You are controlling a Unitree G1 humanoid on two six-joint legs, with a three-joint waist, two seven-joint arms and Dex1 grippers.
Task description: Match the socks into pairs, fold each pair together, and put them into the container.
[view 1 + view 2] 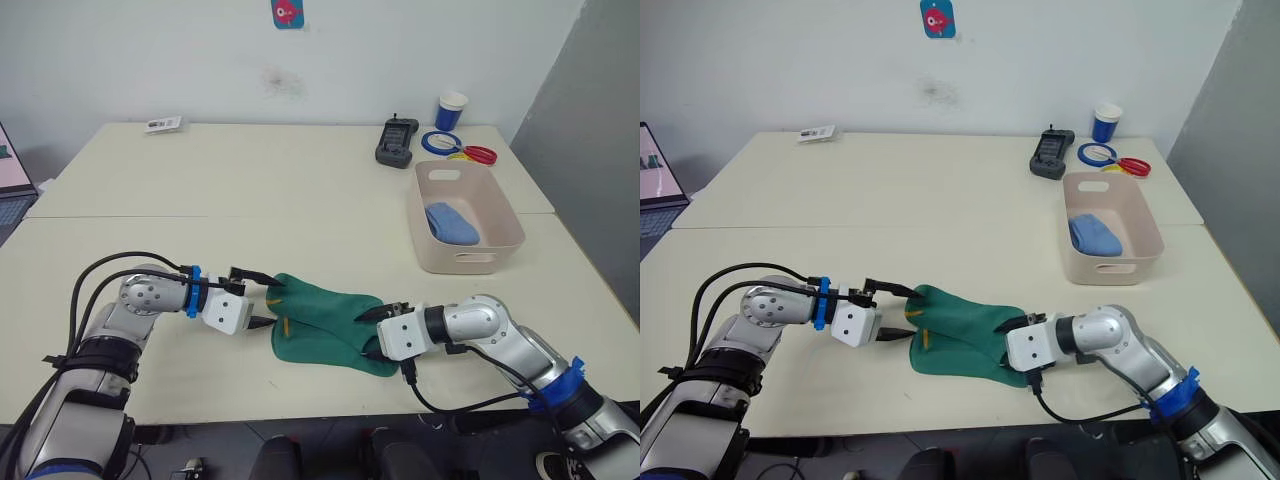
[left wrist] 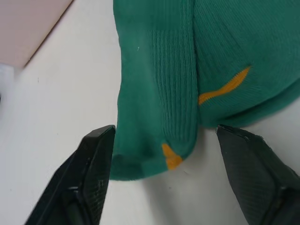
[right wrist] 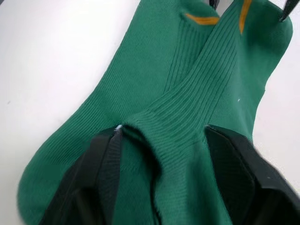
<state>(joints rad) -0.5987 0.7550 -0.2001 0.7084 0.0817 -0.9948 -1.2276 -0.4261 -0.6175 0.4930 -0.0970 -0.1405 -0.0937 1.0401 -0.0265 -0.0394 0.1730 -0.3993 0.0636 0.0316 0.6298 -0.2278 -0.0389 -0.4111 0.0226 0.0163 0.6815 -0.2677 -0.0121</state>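
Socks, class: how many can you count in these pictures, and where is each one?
3: two green socks overlapping on the table's near edge between the end effectors, and at least one blue sock in the tub. More may be hidden there.

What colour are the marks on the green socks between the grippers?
Yellow-orange marks on the dark green socks, clearest in the left wrist view.

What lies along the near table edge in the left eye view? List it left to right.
Left claw → dark green socks → right claw. The socks lie flat between both claws, and the pink container sits farther back to the right.
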